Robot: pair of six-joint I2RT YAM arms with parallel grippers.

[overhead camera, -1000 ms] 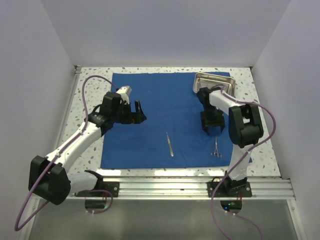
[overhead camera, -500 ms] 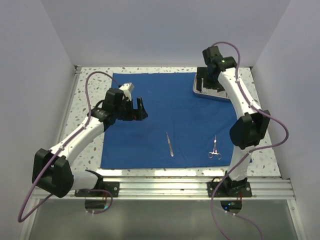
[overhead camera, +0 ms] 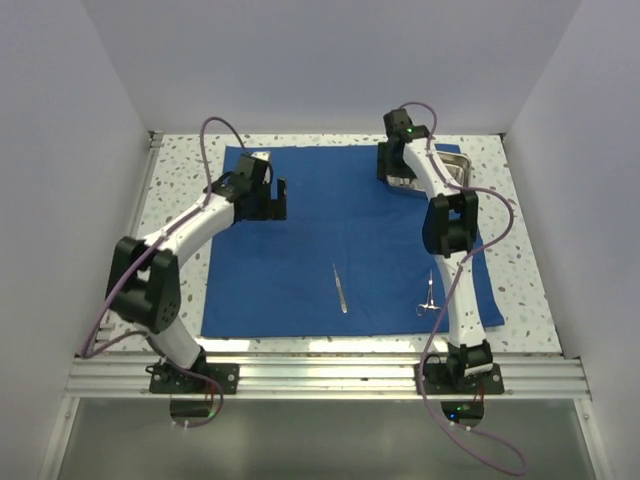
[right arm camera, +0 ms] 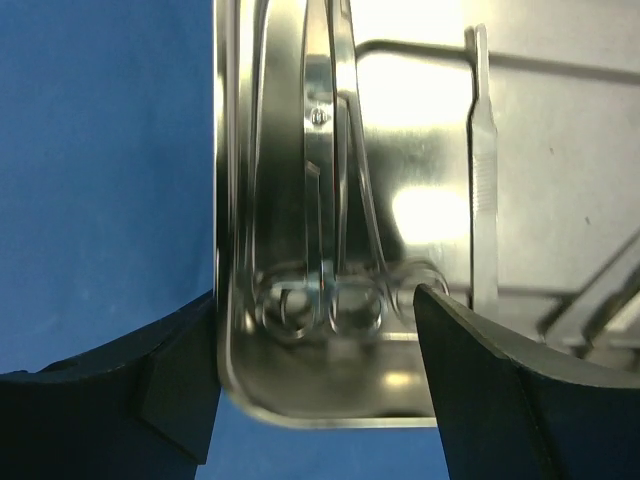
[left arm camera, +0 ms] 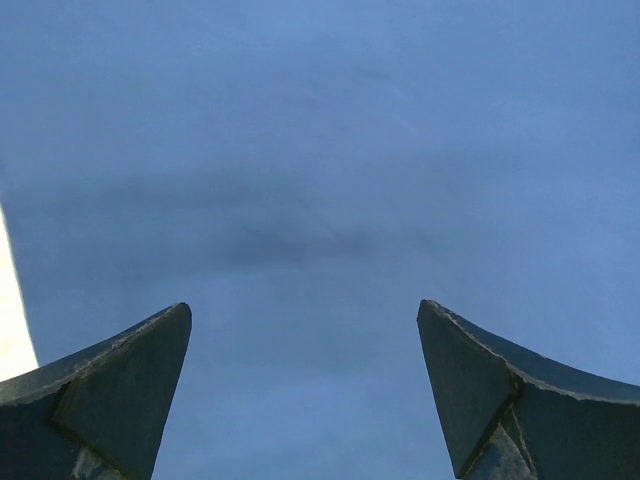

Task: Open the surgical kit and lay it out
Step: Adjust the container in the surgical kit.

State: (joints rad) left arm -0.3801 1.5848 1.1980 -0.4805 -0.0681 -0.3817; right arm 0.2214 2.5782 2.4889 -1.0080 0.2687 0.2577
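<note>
top external: the blue cloth [overhead camera: 330, 215] is lying spread flat, and the steel tray [overhead camera: 457, 161] is sitting on its far right corner. the forceps [overhead camera: 428, 297] are lying on the cloth well to the near side of the tray, and the tweezers [overhead camera: 341, 288] are lying further left of them. the right gripper [overhead camera: 392, 166] is hanging over the tray's left end. the left gripper [overhead camera: 278, 199] is hovering well to the tray's left. the right arm [overhead camera: 447, 215] is covering part of the tray, so its contents are only partly showing here.

left wrist: the left gripper [left arm camera: 305, 390] is standing fully spread with only cloth [left arm camera: 320, 150] below it, gripping nothing. the tray is not appearing in this view.

right wrist: this view is revealing what the overhead one is hiding. ring-handled instruments [right arm camera: 322, 300] are lying along the tray's left wall [right arm camera: 226, 200], with a flat steel strip [right arm camera: 484, 180] just to their right. the right gripper [right arm camera: 315, 390] is standing open and empty, one finger outside the tray's rim and one inside.

risks, as i am judging them: closing here could be pinching the rim with the handles and dragging the tray, bunching the cloth. the stacked rings could also be lifting together, so that one drops.
</note>
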